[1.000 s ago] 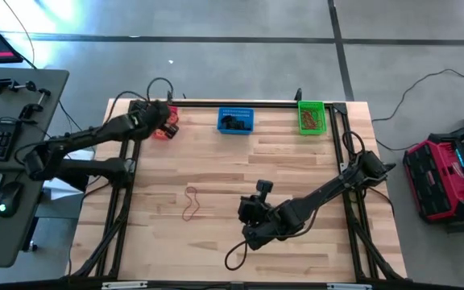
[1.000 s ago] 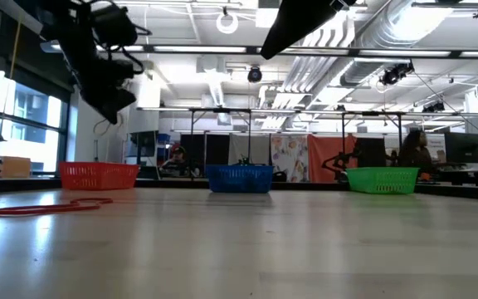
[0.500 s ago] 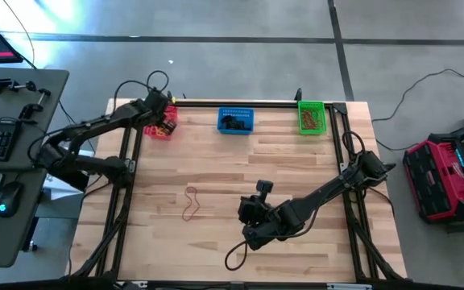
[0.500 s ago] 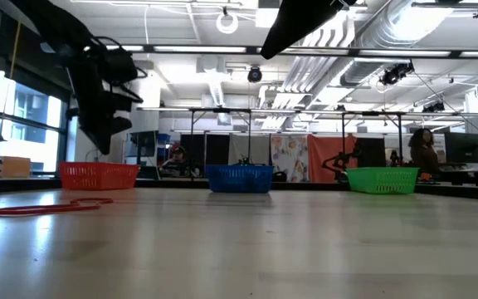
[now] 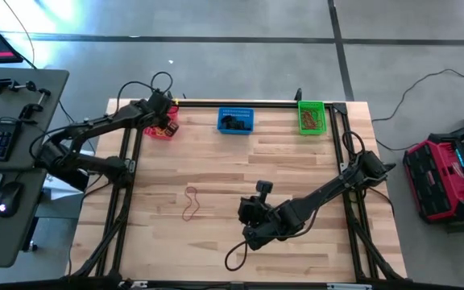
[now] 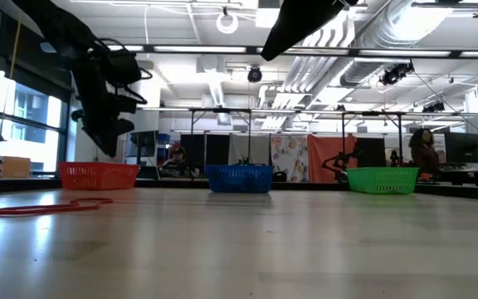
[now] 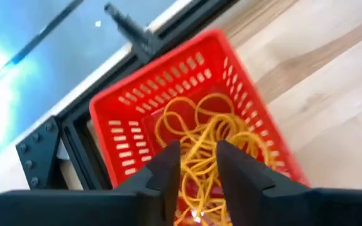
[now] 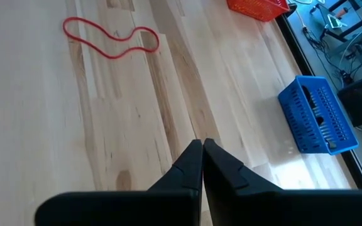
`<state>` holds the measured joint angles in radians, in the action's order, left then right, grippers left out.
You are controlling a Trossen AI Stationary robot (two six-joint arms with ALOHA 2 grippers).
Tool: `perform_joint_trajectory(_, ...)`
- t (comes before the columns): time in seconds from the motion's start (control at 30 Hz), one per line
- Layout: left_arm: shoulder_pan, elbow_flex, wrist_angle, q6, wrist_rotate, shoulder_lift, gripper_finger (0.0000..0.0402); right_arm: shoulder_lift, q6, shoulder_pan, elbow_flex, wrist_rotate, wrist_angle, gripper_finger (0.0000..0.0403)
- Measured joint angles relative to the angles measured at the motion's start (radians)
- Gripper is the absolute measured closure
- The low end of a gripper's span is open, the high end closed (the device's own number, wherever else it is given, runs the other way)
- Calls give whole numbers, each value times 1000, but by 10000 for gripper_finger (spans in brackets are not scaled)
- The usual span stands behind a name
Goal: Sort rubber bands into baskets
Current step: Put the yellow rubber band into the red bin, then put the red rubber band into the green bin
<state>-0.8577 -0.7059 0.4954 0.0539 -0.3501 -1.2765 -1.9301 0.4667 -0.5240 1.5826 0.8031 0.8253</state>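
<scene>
The red basket (image 5: 161,129) stands at the table's far left corner and holds a heap of thin yellow rubber bands (image 7: 187,122). My left gripper (image 7: 198,150) hangs open just above that heap, pointing steeply down, with nothing between its fingers. In the low view it (image 6: 106,143) is above the red basket (image 6: 98,175). One red rubber band (image 5: 192,203) lies flat on the wood near the table's middle. My right gripper (image 8: 202,143) is shut and empty, above the table to the right of that band (image 8: 109,39).
The blue basket (image 5: 235,121) and the green basket (image 5: 312,117) stand along the far edge, each with bands inside. A black frame rail (image 7: 74,125) runs behind the red basket. Bare wood lies between the baskets and the red band.
My left gripper has moved toward the table's far edge over the red basket and come down closer to it; over the last half second it has kept moving. The right arm and the red band have stayed put.
</scene>
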Motion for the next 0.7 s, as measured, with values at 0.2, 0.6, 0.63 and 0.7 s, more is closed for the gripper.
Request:
perform_joint_trajectory(0.2, 30, 0, -10, 2, -3, 68, 262, 0, 0, 0, 0, -8, 0, 403)
perform_joint_trajectory(0.6, 421, 0, -2, -26, 243, 325, 242, 0, -3, 0, 0, -46, -31, 403)
perform_joint_trajectory(0.63, 475, 0, -1, -25, 250, 341, 245, 0, -3, 0, 0, -46, -31, 403)
perform_joint_trajectory(0.7, 578, 0, 2, -24, 263, 361, 251, 0, -3, 0, 0, -47, -31, 403)
